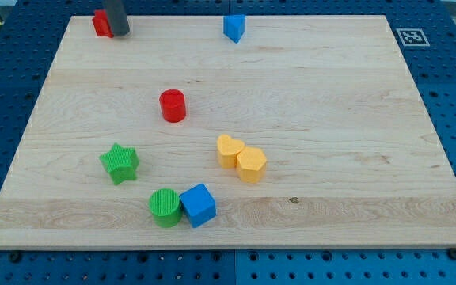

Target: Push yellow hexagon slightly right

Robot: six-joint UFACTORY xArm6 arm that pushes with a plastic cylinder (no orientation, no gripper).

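The yellow hexagon (252,165) lies right of the board's centre toward the view's bottom, touching a yellow heart-shaped block (229,150) on its left. My tip (120,33) is at the view's top left, right beside a red block (101,22) that it partly hides. The tip is far from the yellow hexagon, up and to the left of it.
A red cylinder (172,105) stands near the middle left. A green star (119,163) lies lower left. A green cylinder (165,207) touches a blue cube (198,205) near the bottom edge. A blue block (233,27) sits at the top. The wooden board (355,119) has a marker tag (411,36) just off its top right edge.
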